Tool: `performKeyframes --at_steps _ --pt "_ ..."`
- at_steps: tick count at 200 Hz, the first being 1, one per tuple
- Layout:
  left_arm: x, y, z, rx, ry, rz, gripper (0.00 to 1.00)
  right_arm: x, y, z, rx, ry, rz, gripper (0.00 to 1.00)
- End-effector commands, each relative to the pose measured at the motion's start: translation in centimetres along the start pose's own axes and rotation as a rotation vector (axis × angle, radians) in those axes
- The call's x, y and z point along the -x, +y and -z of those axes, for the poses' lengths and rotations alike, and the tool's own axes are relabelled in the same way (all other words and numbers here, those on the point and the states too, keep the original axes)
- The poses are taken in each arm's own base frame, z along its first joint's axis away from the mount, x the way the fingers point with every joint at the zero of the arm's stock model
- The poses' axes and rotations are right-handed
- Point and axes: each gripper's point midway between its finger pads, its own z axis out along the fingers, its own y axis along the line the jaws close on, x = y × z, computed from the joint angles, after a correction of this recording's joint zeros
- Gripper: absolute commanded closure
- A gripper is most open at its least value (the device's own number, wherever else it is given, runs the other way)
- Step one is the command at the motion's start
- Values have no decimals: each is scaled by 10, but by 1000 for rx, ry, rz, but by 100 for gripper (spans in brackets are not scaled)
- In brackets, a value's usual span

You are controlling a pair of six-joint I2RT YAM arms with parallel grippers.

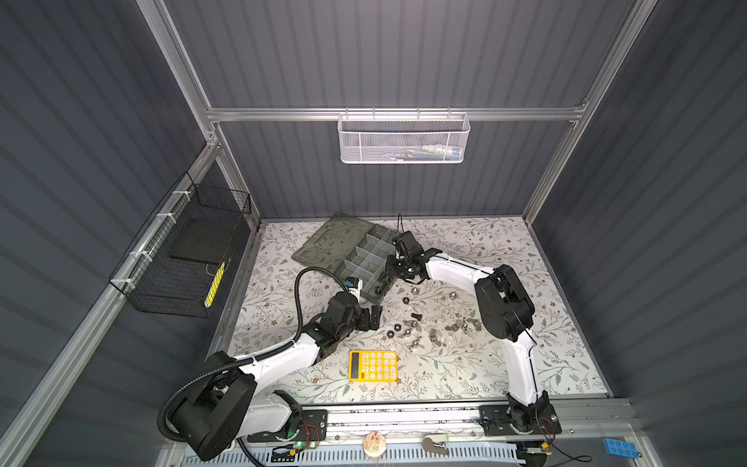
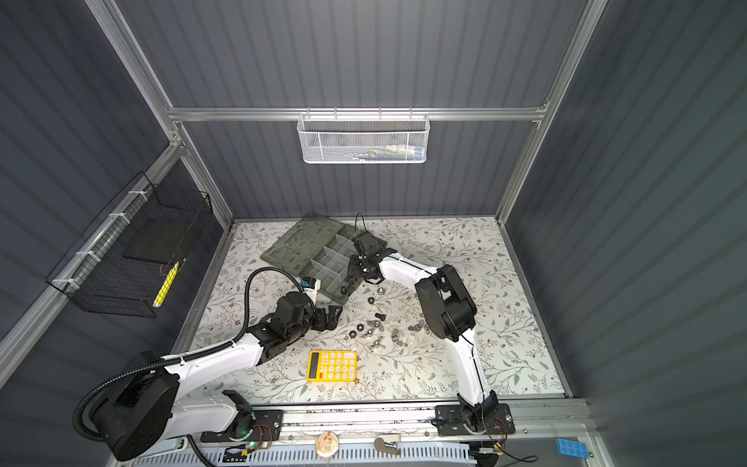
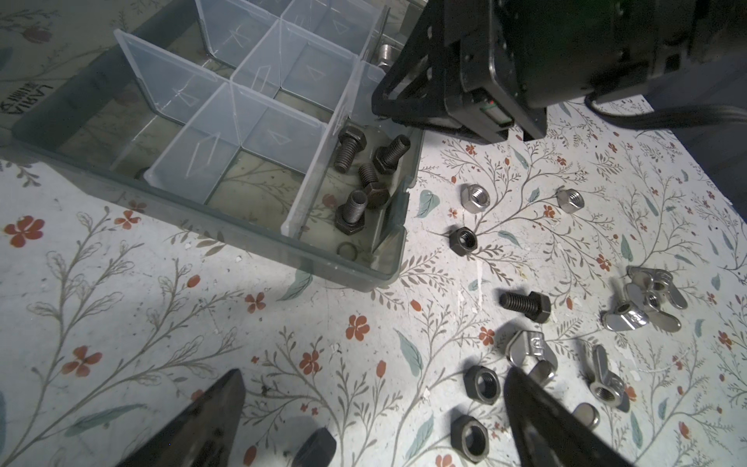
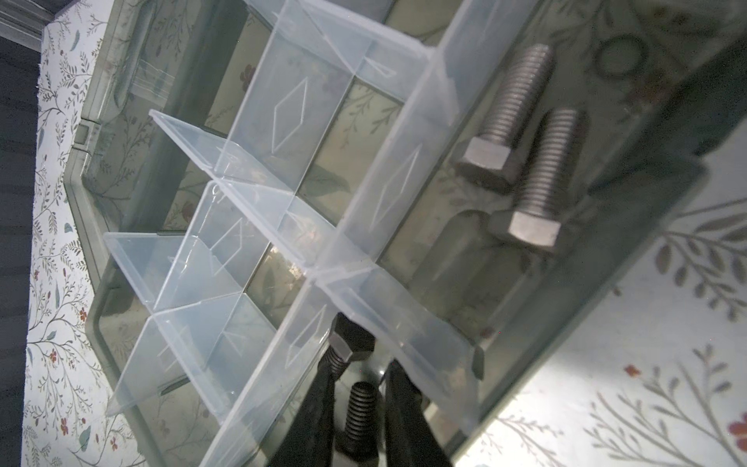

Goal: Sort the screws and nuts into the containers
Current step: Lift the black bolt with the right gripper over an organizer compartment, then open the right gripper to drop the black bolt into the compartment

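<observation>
The grey-green organiser box (image 1: 374,300) (image 2: 338,299) lies open at the back of the table. My right gripper (image 1: 391,275) (image 4: 359,368) reaches into its end container, open a little, with a black screw (image 4: 361,408) lying loose between its fingers. That container holds several black screws (image 3: 351,153). Two silver screws (image 4: 513,113) lie in the neighbouring one. My left gripper (image 1: 372,316) (image 3: 374,372) hangs wide open and empty over the table beside two black nuts (image 3: 481,384). A black screw (image 3: 525,305), silver hex nuts (image 3: 475,197) and wing nuts (image 3: 646,295) lie loose on the table.
A yellow calculator (image 1: 372,366) lies near the table's front. The box's flat lid (image 1: 327,242) lies open to the left. A white mesh basket (image 1: 402,139) hangs on the back wall, and a black wire basket (image 1: 190,258) on the left wall.
</observation>
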Motion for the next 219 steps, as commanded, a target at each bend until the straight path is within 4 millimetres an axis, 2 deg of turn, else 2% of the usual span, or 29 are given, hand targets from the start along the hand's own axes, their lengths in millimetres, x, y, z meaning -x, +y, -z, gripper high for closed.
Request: performKeyframes --at_steps 1,18,39,57,96,124,154,178,194,219 --pt "5 -2 1 -17 -17 12 0 1 1 5 -9 6 4 73" --pt "5 -2 2 -17 -19 11 0 3 5 10 7 -11 17 72" --pt "6 -3 3 -22 -22 10 0 8 10 25 28 -66 34 71" --pt "7 -3 4 -25 -29 8 0 11 15 41 58 -115 46 66" --pt "8 -5 7 -36 -36 12 0 10 11 72 49 -175 73 56" --pt "5 -6 5 -47 -31 12 0 2 -3 89 13 -199 101 45" --pt "-2 -15 -2 -64 -5 0 0 -14 -21 112 -32 -226 142 23" --pt "1 -27 -5 -70 19 -16 0 -30 -46 136 -76 -278 142 2" --pt "5 -43 -7 -92 35 -46 0 -43 -58 147 -68 -293 129 1" --pt "-3 -69 -17 -134 115 -72 0 -63 -79 154 -100 -278 105 1"
